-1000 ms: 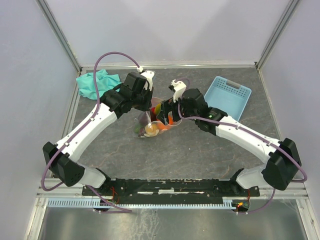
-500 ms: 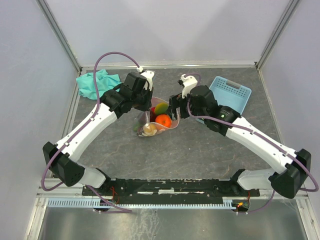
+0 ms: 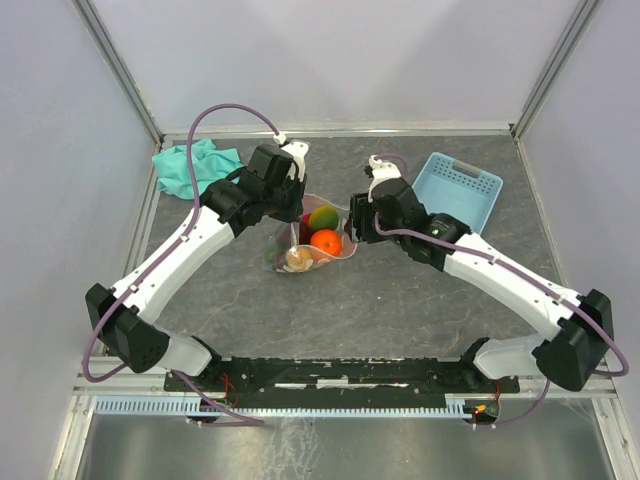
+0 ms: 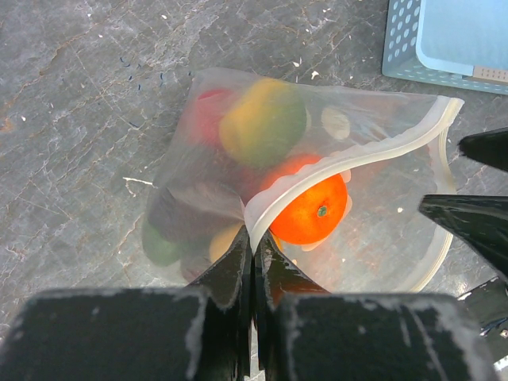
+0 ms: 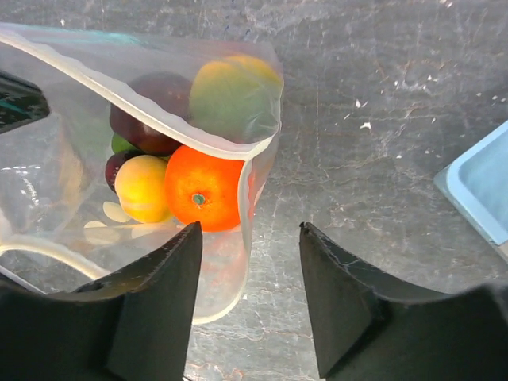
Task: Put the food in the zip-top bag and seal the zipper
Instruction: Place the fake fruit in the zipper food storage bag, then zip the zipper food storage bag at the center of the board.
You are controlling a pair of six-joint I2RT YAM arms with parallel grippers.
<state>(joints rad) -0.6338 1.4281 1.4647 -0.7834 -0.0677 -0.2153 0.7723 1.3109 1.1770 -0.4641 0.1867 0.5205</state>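
A robotics lab cell: white panel walls (image 3: 330,60), aluminium posts (image 3: 121,72), two bench-mounted arms (image 3: 190,243).

Both arms stretch forward and inward. The left gripper (image 4: 254,242) is clamped on the zip-top bag (image 4: 198,198), and the right gripper (image 5: 250,232) is about half open.

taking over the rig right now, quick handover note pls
Grippers: left gripper shut on the zipper, pinching the upper lip of the bag. The right gripper is open by the bag mouth, holding nothing.
Food: fruits are in the bag, with the orange right at the mouth. None visible outside it.
Done: loading, as far as shows.
Left: the mouth gapes and the zipper is unsealed. Probably push the orange deeper, then zip.
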